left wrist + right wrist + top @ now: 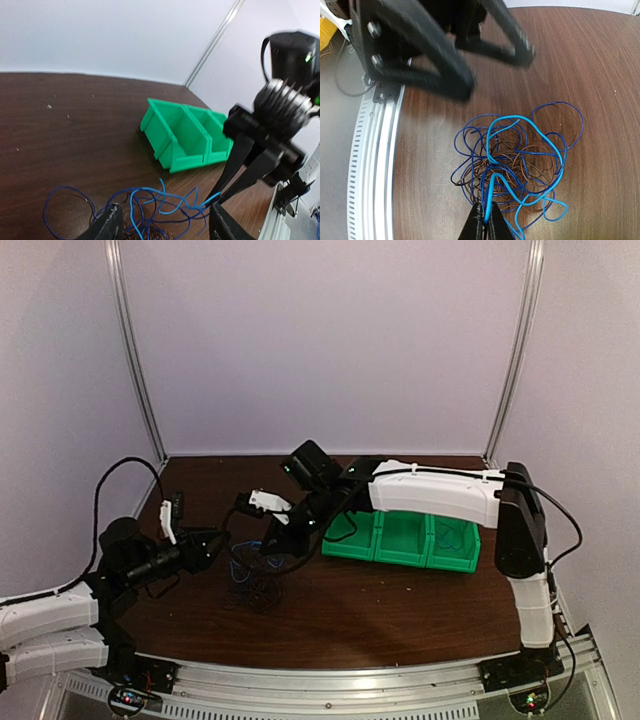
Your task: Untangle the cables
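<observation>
Dark worktop (580,50) is carrying the cables (515,165) — right end effector (485,225) is pinching a light-blue strand (520,119), left end effector (167,225) is partly open.

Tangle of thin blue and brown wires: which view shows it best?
Right wrist: tangle of thin blue and brown wires seen close from above, colours distinct. Left wrist catches only blue loops; top external, a small dark scribble.

**Green bins on a brown tabletop**

A row of three joined green plastic storage bins (402,553) (176,150) sits on the dark brown wooden table (400,615) (50,135) (605,55), right of centre. A ribbed aluminium rail (340,680) (370,165) edges the near side. Two slim metal poles (135,350) (215,42) rise at the back corners against pale walls (330,340).
</observation>
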Action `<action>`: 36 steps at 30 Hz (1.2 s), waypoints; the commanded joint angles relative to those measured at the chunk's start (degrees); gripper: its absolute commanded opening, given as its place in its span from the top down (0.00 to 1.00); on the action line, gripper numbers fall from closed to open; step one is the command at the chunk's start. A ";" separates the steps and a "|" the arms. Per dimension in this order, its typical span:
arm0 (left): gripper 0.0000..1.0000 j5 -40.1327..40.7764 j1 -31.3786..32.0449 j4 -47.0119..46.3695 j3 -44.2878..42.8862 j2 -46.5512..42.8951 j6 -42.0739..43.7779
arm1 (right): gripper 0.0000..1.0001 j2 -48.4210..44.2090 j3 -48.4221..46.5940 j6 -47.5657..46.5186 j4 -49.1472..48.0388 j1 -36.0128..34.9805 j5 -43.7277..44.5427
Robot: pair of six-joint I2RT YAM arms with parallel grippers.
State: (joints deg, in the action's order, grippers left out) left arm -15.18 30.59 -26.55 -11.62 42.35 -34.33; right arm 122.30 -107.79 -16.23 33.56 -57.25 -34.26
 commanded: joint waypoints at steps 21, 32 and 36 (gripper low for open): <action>0.93 -12.17 4.30 -14.52 -8.08 21.66 4.49 | 0.93 -0.61 -3.97 1.23 -0.43 0.95 -2.87; 0.87 0.77 4.30 -4.62 -6.97 13.04 5.20 | 0.74 -1.09 -2.96 -2.44 1.92 2.69 -5.91; 0.62 17.86 4.30 4.21 -6.02 8.64 1.77 | 0.60 2.30 -2.30 -2.50 2.37 1.83 -4.57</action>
State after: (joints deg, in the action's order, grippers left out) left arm -15.03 34.72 -30.44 -18.31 54.57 -29.71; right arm 122.28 -110.96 -17.91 34.70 -54.39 -38.02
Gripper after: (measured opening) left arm 0.295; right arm 0.378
